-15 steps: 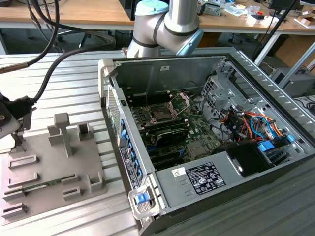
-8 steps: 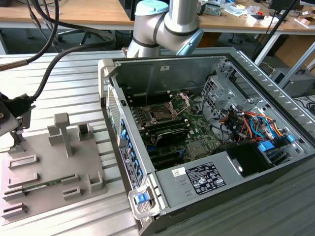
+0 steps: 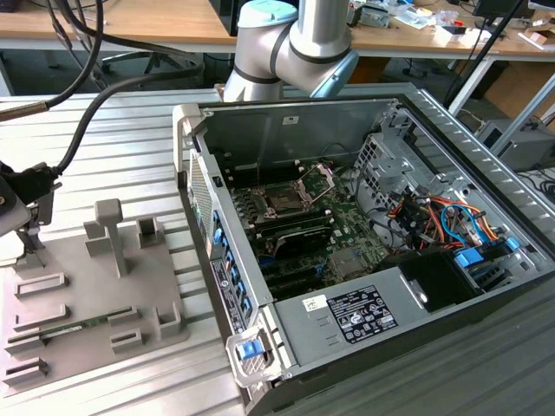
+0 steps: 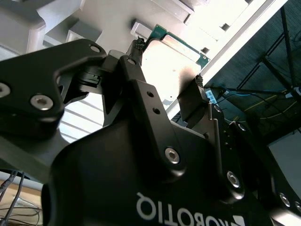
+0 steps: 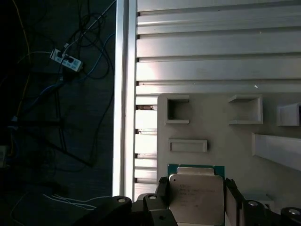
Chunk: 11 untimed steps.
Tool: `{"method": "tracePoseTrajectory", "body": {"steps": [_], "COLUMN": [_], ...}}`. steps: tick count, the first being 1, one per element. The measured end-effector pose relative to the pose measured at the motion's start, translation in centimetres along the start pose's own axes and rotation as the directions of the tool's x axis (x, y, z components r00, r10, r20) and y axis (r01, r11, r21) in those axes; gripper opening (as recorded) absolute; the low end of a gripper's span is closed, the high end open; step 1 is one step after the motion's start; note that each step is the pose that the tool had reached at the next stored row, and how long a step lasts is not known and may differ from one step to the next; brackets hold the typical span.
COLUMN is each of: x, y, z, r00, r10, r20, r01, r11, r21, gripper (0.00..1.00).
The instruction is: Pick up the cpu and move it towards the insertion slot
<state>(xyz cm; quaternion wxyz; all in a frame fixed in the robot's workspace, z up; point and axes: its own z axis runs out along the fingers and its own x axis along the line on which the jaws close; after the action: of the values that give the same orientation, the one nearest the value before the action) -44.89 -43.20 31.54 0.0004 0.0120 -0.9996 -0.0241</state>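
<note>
The cpu (image 5: 195, 195), a silvery square chip with a thin green rim, sits between my two black fingers (image 5: 162, 188) just over the grey plastic tray (image 5: 211, 136). In the second wrist view the gripper (image 4: 168, 63) is shut on the cpu (image 4: 171, 56), its fingertips pressing on two opposite edges. In the exterior view the gripper (image 3: 33, 238) hangs at the far left over the tray (image 3: 87, 286). The insertion slot (image 3: 286, 198), with its metal plate hinged up, lies inside the open computer case, far to the exterior view's right of the gripper.
The tray carries upright grey posts (image 3: 111, 234) and a long green memory stick (image 3: 82, 325). The computer case wall (image 3: 204, 217) stands between tray and motherboard. Cables (image 3: 442, 217) and a power supply (image 3: 355, 316) fill the case's near side. The ribbed metal table edge (image 5: 124, 94) drops off beside the tray.
</note>
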Motion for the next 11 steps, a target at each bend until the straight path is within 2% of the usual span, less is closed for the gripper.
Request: {"method": "tracePoseTrajectory", "body": {"steps": [11], "x": [0.0], "y": [0.04], "z": [-0.72], "r00": [1.0], "r10": [0.0], "r20": [-0.0001], "r01": [0.0], "r11": [1.0], "r21": [0.0], "gripper": [0.55]}}
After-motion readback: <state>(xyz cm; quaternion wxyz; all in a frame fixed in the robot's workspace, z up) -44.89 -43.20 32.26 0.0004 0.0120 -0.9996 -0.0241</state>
